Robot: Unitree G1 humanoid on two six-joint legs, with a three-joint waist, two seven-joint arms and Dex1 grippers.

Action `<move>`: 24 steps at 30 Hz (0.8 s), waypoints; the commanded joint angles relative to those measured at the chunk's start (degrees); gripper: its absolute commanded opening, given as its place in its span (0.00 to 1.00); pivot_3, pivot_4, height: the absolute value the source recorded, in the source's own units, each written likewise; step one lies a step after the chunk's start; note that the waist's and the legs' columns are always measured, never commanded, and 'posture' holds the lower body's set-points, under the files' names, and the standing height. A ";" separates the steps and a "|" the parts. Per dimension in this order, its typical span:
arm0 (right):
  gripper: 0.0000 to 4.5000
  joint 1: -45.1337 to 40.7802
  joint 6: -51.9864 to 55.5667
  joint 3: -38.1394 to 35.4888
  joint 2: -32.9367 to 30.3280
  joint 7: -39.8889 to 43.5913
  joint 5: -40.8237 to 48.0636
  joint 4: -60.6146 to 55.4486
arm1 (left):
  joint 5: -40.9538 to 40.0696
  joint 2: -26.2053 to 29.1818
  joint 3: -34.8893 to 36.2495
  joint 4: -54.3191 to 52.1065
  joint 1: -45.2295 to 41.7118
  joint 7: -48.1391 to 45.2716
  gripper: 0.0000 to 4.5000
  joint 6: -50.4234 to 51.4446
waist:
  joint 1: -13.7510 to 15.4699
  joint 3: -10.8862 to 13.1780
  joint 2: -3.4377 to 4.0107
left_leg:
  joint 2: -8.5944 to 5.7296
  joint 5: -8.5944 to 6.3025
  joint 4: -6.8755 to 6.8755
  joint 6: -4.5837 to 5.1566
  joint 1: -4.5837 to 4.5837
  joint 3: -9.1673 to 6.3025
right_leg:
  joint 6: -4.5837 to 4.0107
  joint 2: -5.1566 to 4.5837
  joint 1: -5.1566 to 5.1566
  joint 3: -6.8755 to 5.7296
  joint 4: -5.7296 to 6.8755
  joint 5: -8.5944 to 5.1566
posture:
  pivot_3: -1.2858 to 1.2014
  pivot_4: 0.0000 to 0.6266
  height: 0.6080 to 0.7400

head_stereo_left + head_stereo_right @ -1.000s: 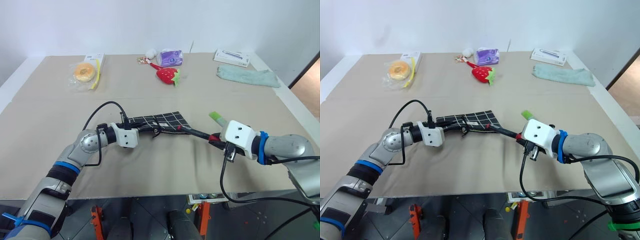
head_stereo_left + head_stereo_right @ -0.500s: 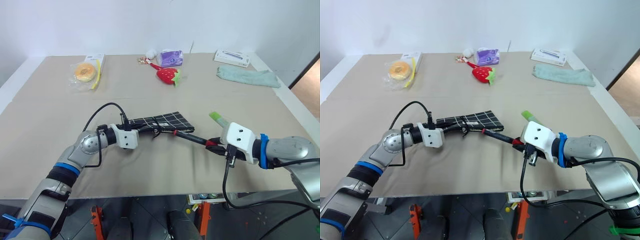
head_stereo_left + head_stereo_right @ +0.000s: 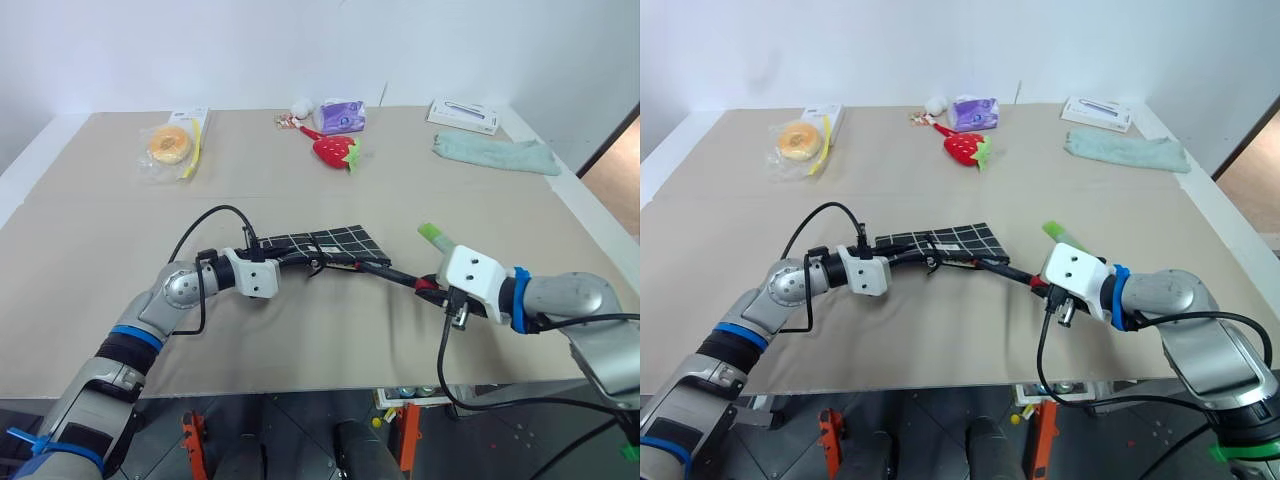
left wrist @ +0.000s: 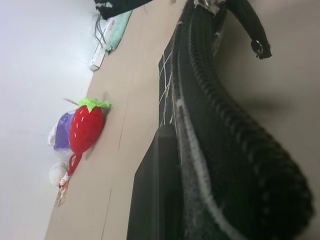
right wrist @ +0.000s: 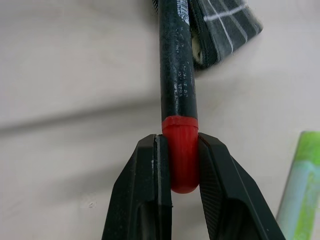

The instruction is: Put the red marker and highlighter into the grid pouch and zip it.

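With the left gripper (image 3: 283, 257) clamped on the grid pouch (image 3: 325, 243) edge, the right gripper (image 5: 181, 165) holds the red marker (image 5: 176, 75) by its red end at the pouch mouth, not yet inserted; the highlighter (image 3: 434, 237) lies on the table (image 3: 420, 180), zipping outstanding.

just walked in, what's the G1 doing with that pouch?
It is loading pens into the grid pouch. The left tool is shut on the pouch's edge, holding it just off the table. The right tool is clamped on the red end of the red marker, whose far end is at the pouch's opening. The highlighter lies on the table beside the right arm, not yet picked up. The pouch is unzipped.
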 commanded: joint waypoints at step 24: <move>0.10 -16.47 14.27 12.04 17.81 -4.76 -4.46 -5.31 | -3.33 -5.80 -1.35 -8.98 -0.12 -4.52 0.00 3.33 | -0.15 -0.01 0.00 | 0.05 0.01 0.04 -0.02 0.05 -0.02 | -0.12 0.08 -0.02 -0.02 0.11 0.08 | 0.52 0.24 1.00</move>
